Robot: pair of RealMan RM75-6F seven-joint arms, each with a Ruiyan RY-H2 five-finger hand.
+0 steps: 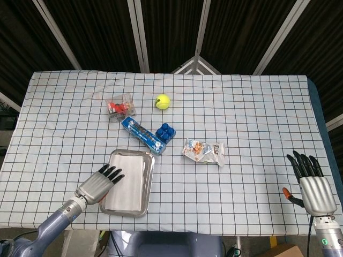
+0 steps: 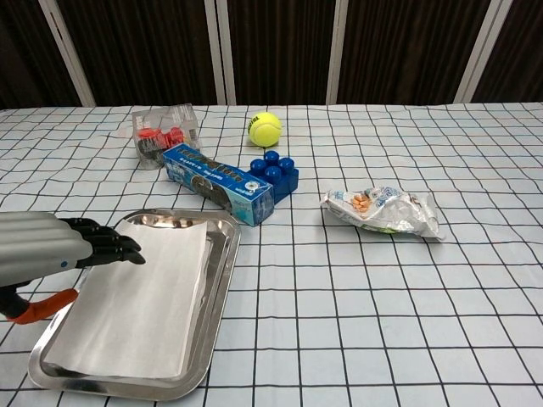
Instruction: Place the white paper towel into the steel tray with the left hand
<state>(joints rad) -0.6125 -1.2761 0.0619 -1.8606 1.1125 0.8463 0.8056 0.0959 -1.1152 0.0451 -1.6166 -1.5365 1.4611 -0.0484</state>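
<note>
Nearest the robot, the shiny rectangular steel tray (image 2: 222, 280) already holds the flat white paper towel (image 2: 140, 297), lying squarely inside it, so the placing looks finished. The left hand (image 2: 51, 252) hovers over the tray's left edge, fingers extended, gripping nothing. Beyond the tray lie a long blue carton (image 2: 217, 184), then a yellow tennis ball (image 2: 265, 129). Far right of the tray, the right hand (image 1: 312, 184) rests spread and empty.

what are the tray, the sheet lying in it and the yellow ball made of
Steel tray: polished metal, its rim mirror-bright. White paper towel: thin matte paper, lying flat. Tennis ball: apparently fuzzy felt with a pale seam.
</note>
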